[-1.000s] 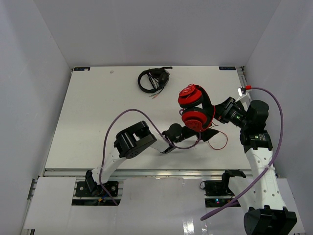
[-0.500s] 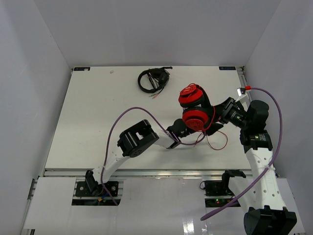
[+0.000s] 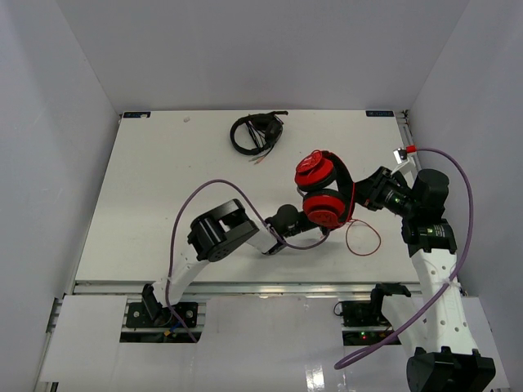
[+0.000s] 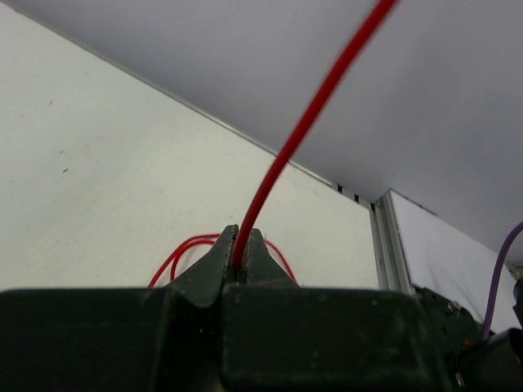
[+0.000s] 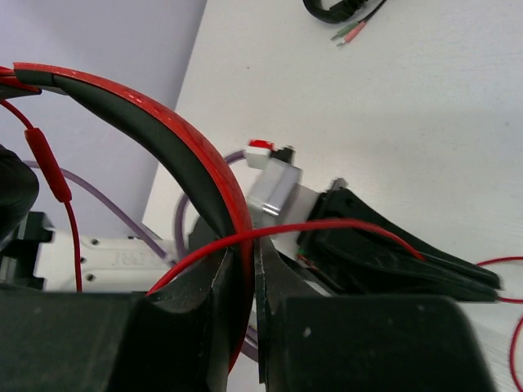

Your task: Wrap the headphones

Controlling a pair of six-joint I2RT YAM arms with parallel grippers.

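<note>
Where both arms reach over the white table point(image 3: 147, 188), I read the overhead view as follows. Left arm point(image 3: 216, 233): elbow folded high at mid-table, forearm lying low and pointing right, toward the task's thing. Right arm point(image 3: 429, 237): rising along the right edge, wrist bent left. Headphones point(image 3: 323, 192): red, black-lined, right of centre between the two wrists, one cup beyond the other as seen from above; whether the nearer cup touches the table I cannot tell. Black headphones point(image 3: 255, 132): lying well apart at the far side, their lead bundled. Headband point(image 5: 163, 131): in the right wrist view it curves down between the fingers of the right gripper point(image 5: 243, 261), which are clamped on it. Cable point(image 4: 302, 131): thin and red; the left gripper point(image 4: 239, 245) has its fingers pressed together on it, and from the tips it rises taut, up and to the right, cut off by the top of the left wrist view. Slack cable lies in loops on the table, just right of the nearer cup and beyond the left fingertips. Thicker red segment point(image 5: 47, 163) on the cable: near the left edge of the right wrist view; I cannot tell what it is. Faint grey print point(image 5: 122, 259) on a white arm link: too small to read. The plug I cannot make out
</note>
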